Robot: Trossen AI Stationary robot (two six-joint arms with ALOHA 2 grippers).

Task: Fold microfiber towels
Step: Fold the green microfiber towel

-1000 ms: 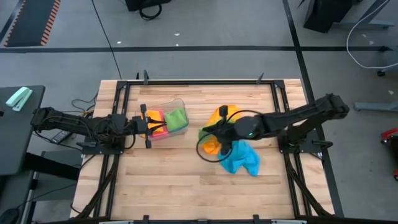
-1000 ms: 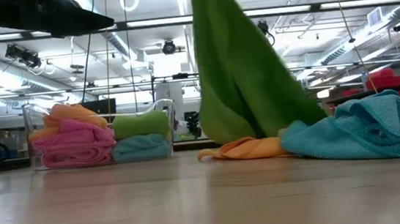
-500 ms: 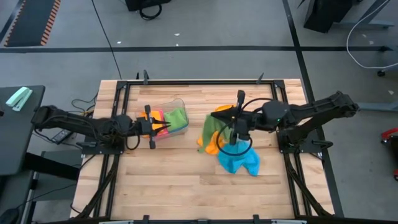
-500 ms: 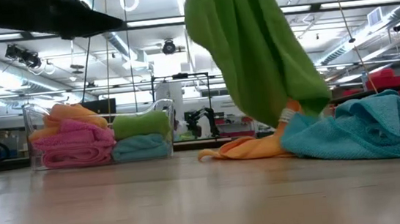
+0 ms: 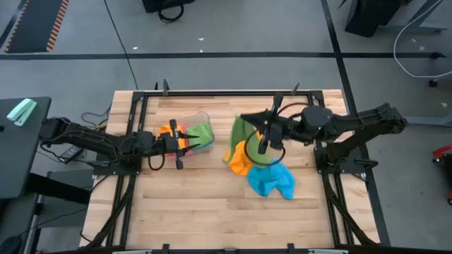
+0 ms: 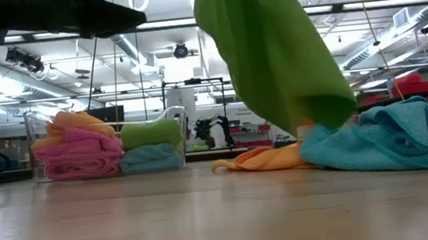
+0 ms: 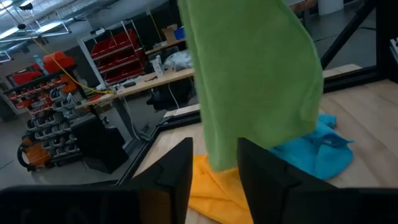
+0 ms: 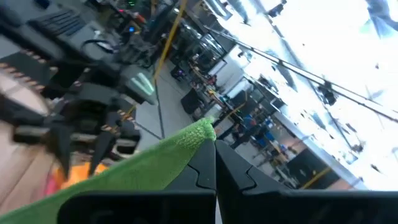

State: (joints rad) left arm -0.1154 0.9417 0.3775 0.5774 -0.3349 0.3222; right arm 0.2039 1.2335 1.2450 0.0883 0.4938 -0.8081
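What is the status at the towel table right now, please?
Right gripper shut on green towel, hanging clear of the table. Left gripper open, empty, at the clear tub. Orange towel and blue towel lie beneath, unfolded.

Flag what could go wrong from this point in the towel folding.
1. The right gripper pinches the green towel only at a corner, with the cloth hanging free above the table; it may slip out.
2. The green towel's hem hangs just over the orange towel and blue towel, so it could snag or drag them.
3. The left gripper, jaws apart beside the tub, may bump it.
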